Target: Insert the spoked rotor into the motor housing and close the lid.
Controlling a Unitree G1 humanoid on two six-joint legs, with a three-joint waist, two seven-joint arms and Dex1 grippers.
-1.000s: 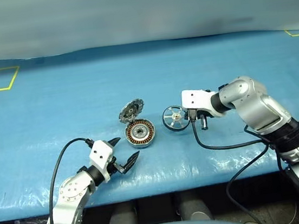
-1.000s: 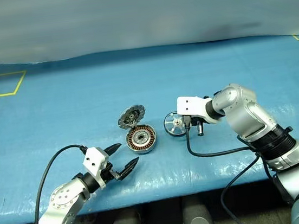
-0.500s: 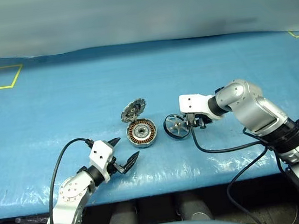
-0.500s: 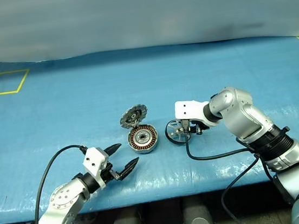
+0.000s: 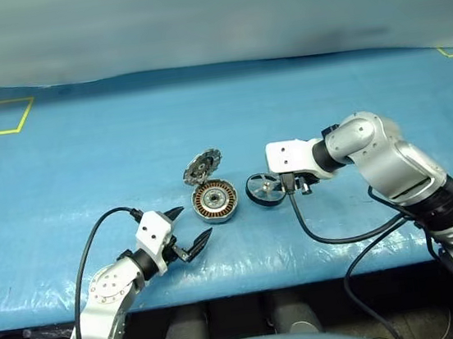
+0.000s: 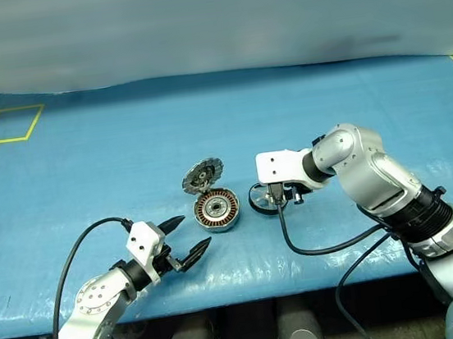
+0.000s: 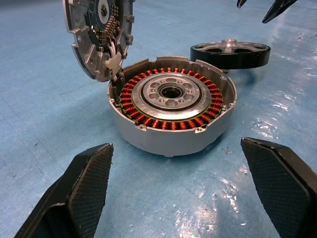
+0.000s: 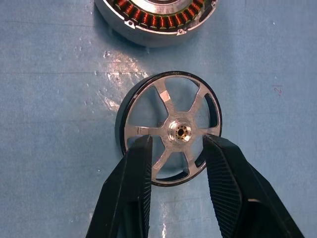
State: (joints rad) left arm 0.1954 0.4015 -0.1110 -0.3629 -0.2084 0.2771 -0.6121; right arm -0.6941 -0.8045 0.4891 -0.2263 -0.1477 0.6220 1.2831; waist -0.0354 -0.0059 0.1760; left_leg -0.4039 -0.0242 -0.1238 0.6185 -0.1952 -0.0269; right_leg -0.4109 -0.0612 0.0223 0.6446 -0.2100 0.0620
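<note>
**Spoked rotor** (image 8: 168,134): black ring with silvery spokes and a central hub, lying flat on the blue table cover (image 5: 84,154), at the centre of the head views just right of the motor housing. A second ago it stood tilted on edge, its spoked face turned toward the camera; now it lies level.

**Motor housing** (image 7: 171,101): shallow silver puck, open, copper windings ringing a silver hub. It sits at the centre of the left-eye frame, near the rotor but apart from it. Nothing is in it yet.

**Lid** (image 7: 99,34): toothed inner face showing, standing raised at the housing's far-left rim, leaning back. Position unchanged from a second ago.

**Right gripper** (image 8: 173,148): pointing down over the rotor. Its two fingers (image 8: 131,183) stand part-way apart, straddling the hub over the spokes. A second ago they were pinched on the rotor; they have since parted. Whether they touch the spokes at all cannot be told, but no firm grip shows.

**Left gripper** (image 5: 186,228): lower left of the left-eye frame, fingers spread wide, holding nothing, aimed at the housing from the near side. It has not moved.

**Task standing**: the rotor appears to have been let go or set down flat beside the housing, probably to be re-gripped. Insertion and lid closing are both outstanding.
</note>
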